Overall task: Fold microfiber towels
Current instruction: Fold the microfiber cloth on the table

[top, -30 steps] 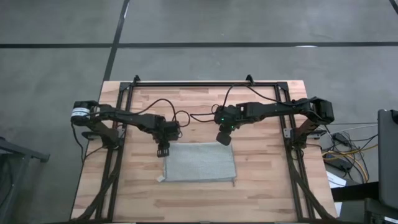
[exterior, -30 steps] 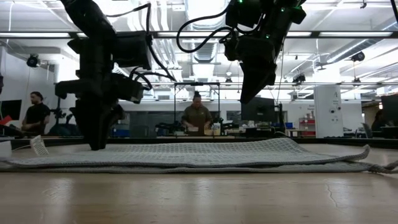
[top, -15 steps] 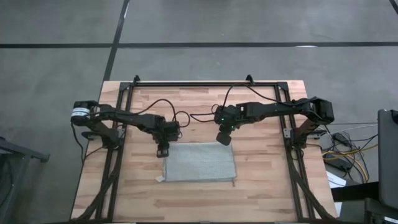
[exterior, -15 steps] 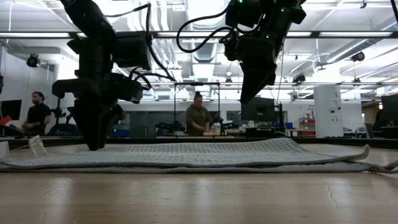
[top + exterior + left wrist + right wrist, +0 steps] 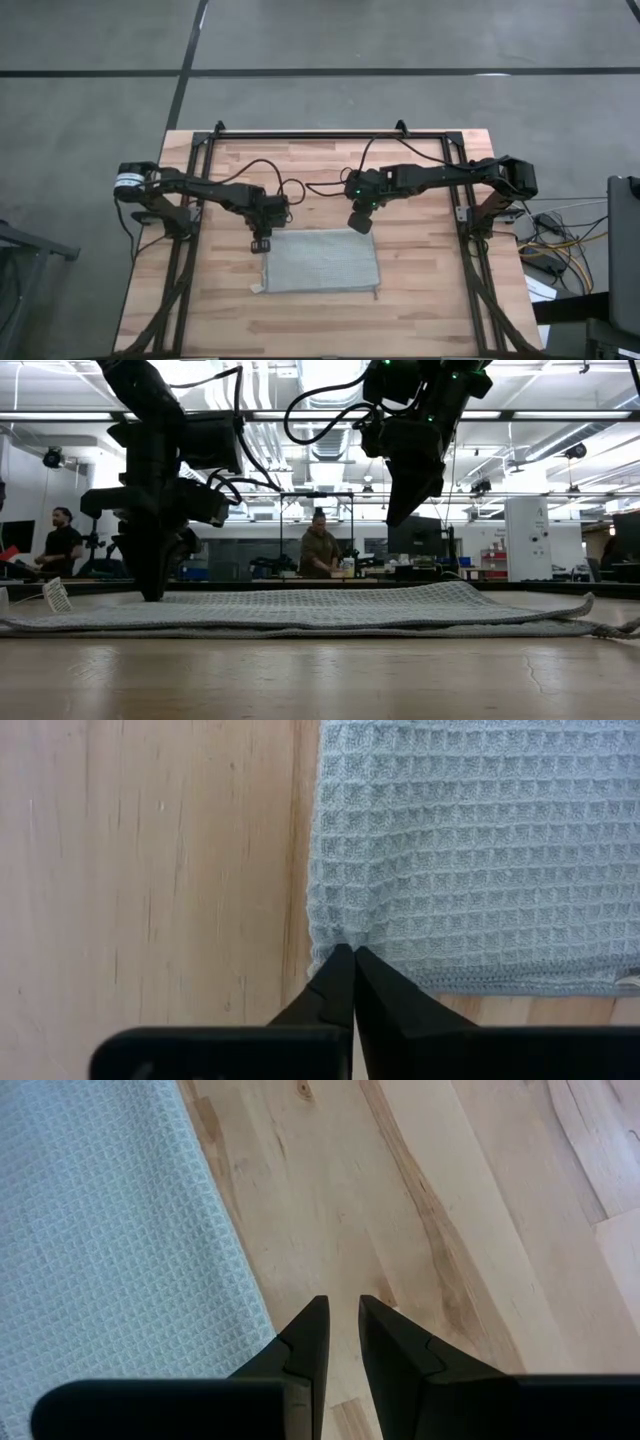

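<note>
One grey-green microfiber towel lies flat near the middle of the pale wooden table. The left gripper is pinched shut on its far left corner, while the right gripper hangs above the bare wood just off the far right corner, fingers slightly apart and holding nothing. Two people stand at benches in the bright workshop behind.

One towel; two grippers; two people.
</note>
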Controlling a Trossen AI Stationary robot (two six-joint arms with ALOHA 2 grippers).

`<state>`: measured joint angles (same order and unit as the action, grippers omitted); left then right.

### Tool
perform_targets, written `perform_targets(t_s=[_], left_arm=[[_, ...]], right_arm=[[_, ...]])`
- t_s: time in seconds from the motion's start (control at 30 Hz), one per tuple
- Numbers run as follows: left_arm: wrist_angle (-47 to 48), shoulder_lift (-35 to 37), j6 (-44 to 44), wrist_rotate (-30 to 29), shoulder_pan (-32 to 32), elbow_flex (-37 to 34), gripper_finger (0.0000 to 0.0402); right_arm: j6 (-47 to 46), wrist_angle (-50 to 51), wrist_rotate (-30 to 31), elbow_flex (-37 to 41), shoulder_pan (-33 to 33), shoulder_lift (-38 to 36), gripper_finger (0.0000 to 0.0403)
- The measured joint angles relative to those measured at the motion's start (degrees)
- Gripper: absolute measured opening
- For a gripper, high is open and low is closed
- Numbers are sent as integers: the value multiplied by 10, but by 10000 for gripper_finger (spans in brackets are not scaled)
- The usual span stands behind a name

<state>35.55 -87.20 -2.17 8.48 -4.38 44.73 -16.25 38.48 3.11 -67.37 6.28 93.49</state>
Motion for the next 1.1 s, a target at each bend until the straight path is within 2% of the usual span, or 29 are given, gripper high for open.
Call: perform_targets(t_s=[0.6, 0.77, 1.1], left_arm=[[3, 5, -6, -6, 0, 20, 2], [31, 5, -6, -7, 0, 20, 3], [50, 5, -14, -68, 0, 25, 16]], right_arm=[[-14, 5, 0, 3, 0, 0, 56], [-14, 8, 0, 11, 0, 0, 56], [-11, 7, 0, 16, 0, 0, 56]])
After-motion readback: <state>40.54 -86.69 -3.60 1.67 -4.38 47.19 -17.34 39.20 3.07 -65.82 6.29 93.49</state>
